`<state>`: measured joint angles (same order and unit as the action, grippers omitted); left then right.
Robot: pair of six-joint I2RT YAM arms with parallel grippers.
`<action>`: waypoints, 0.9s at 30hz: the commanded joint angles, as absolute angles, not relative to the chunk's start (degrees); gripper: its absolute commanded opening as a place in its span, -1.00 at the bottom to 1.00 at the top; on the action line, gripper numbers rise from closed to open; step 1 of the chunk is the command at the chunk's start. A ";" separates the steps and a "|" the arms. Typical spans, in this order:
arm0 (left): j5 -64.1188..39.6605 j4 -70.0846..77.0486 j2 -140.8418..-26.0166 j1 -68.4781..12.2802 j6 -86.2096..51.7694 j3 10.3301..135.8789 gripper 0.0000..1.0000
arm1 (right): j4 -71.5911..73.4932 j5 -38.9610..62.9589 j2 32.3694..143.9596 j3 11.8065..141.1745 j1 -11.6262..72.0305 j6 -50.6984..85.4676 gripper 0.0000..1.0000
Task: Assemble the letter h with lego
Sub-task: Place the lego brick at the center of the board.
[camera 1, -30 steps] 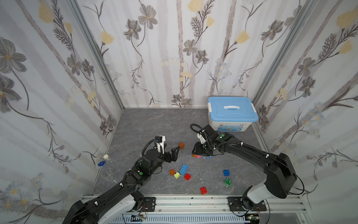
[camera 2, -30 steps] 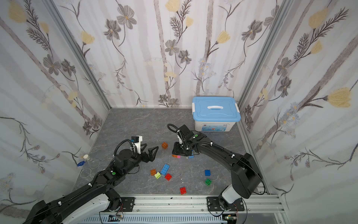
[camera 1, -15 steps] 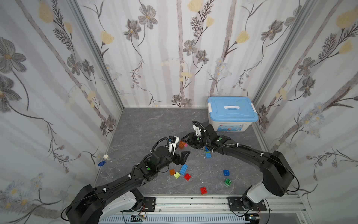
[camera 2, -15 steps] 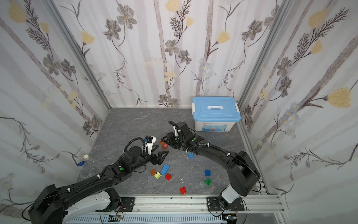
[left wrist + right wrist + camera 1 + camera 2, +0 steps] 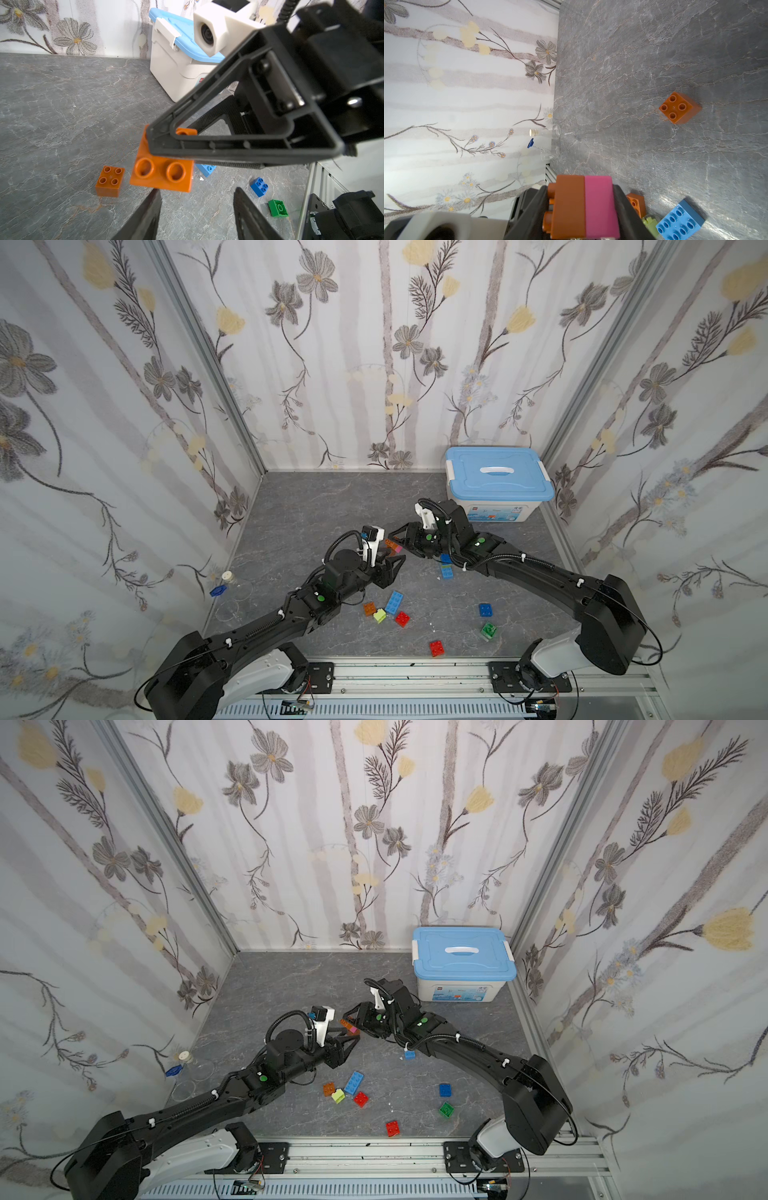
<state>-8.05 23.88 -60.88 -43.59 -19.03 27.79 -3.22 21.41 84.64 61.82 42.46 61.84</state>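
Observation:
My right gripper (image 5: 397, 540) is shut on a stack of two lego bricks, orange and pink (image 5: 583, 207), held above the floor; the stack (image 5: 393, 546) shows in both top views. My left gripper (image 5: 196, 197) is open, its tips just short of the orange brick (image 5: 162, 172) of that stack, with nothing between them. In a top view the left gripper (image 5: 394, 567) sits right below the stack. One loose orange brick (image 5: 110, 184) lies on the floor beside it.
Loose lego lies on the grey floor: orange (image 5: 369, 608), lime (image 5: 379, 615), long light-blue (image 5: 394, 602), two red (image 5: 402, 618), blue (image 5: 484, 609), green (image 5: 488, 630), light-blue (image 5: 446, 571). A white storage box (image 5: 496, 489) stands back right. Glass flasks (image 5: 227, 578) sit by the left wall.
The right gripper rose from the floor with the stack and swung left. The left gripper moved right up to it, and its jaws narrowed.

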 commanded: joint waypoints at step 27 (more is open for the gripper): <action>-12.75 23.84 -67.24 -41.54 -16.25 31.08 -1.00 | -14.80 19.73 83.94 62.91 40.89 55.54 0.52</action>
